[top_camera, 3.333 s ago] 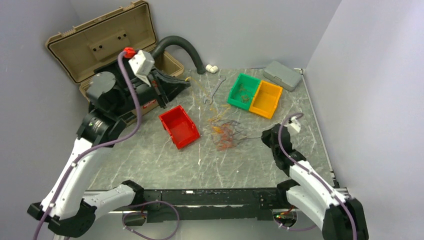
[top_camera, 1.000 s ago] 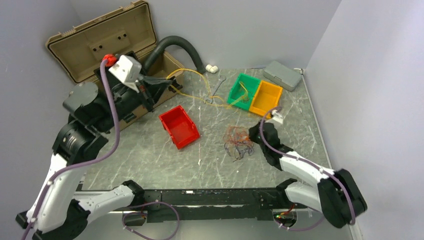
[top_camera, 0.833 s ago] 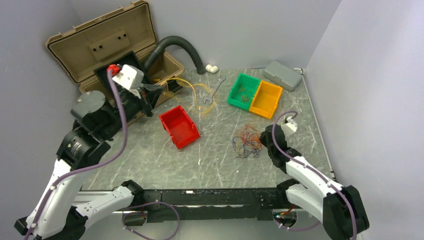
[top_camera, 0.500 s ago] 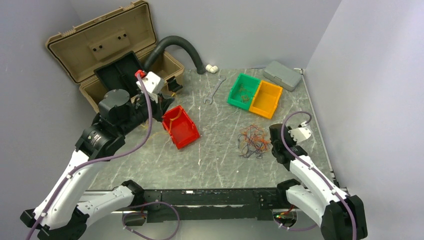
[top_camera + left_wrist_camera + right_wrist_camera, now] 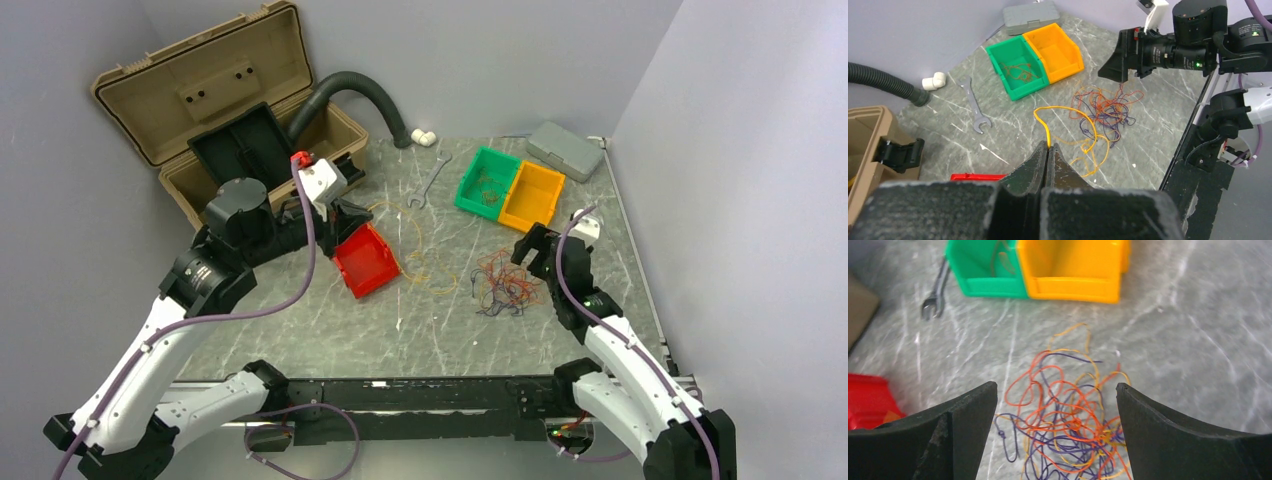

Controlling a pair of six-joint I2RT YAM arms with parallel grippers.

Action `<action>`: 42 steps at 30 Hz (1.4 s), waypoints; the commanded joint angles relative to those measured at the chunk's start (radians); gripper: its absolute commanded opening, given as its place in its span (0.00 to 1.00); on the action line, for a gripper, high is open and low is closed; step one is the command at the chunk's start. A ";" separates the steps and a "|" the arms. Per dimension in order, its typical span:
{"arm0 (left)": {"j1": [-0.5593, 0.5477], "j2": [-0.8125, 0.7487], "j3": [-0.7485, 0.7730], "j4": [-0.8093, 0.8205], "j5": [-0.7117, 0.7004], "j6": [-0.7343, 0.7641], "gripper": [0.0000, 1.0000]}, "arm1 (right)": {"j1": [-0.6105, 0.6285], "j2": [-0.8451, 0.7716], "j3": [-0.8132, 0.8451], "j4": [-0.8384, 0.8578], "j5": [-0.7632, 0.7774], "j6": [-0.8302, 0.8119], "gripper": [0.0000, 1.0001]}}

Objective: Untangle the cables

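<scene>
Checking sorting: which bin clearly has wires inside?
The green bin: thin orange wires lie inside. The orange bin beside it shows none; the red bin is partly hidden.

Top cam: fixed, high behind my bases, looking down and forward over the whole table [image 5: 330, 320]. It's far out, with both arms entering from the bottom corners.

Left wrist cam: sits behind my left gripper [image 5: 1048, 150], fingers at bottom centre. It looks across the table at mid range toward my right arm [image 5: 1193, 45], upper right.

Right wrist cam: close, steep downward, my right gripper [image 5: 1054, 390] framing the lower edge.

All three share the cables [image 5: 505, 285], green bin [image 5: 985, 265], orange bin [image 5: 1073, 265] and wrench [image 5: 975, 105].
</scene>
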 commanded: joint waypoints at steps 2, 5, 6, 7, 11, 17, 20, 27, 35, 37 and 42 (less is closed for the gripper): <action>0.001 0.020 0.009 0.056 0.052 0.000 0.00 | -0.002 0.014 -0.004 0.152 -0.218 -0.156 0.91; 0.002 0.041 0.019 0.041 0.033 -0.021 0.00 | -0.002 0.013 -0.030 0.220 -0.267 -0.152 0.91; 0.001 0.054 0.026 0.022 0.023 -0.026 0.00 | -0.002 0.006 -0.043 0.244 -0.278 -0.147 0.90; 0.002 0.071 0.038 0.005 0.012 -0.026 0.00 | -0.003 0.001 -0.056 0.272 -0.289 -0.143 0.91; 0.001 0.128 0.068 -0.033 -0.038 -0.081 0.00 | -0.001 0.005 -0.092 0.365 -0.338 -0.131 0.91; 0.002 0.187 0.073 -0.013 -0.171 -0.142 0.00 | -0.001 0.035 -0.127 0.450 -0.387 -0.136 0.90; 0.003 0.218 0.116 -0.035 -0.238 -0.142 0.00 | -0.001 0.019 -0.151 0.476 -0.394 -0.138 0.90; 0.015 0.274 0.241 -0.081 -0.304 -0.116 0.00 | -0.001 -0.045 -0.215 0.515 -0.378 -0.148 0.90; 0.029 0.299 0.340 -0.109 -0.288 -0.113 0.00 | -0.001 -0.058 -0.223 0.523 -0.380 -0.151 0.90; 0.031 0.299 0.329 -0.099 -0.316 -0.096 0.00 | -0.001 -0.054 -0.221 0.527 -0.394 -0.148 0.90; 0.066 0.321 0.268 -0.055 -0.369 -0.088 0.00 | 0.000 -0.056 -0.220 0.529 -0.409 -0.141 0.90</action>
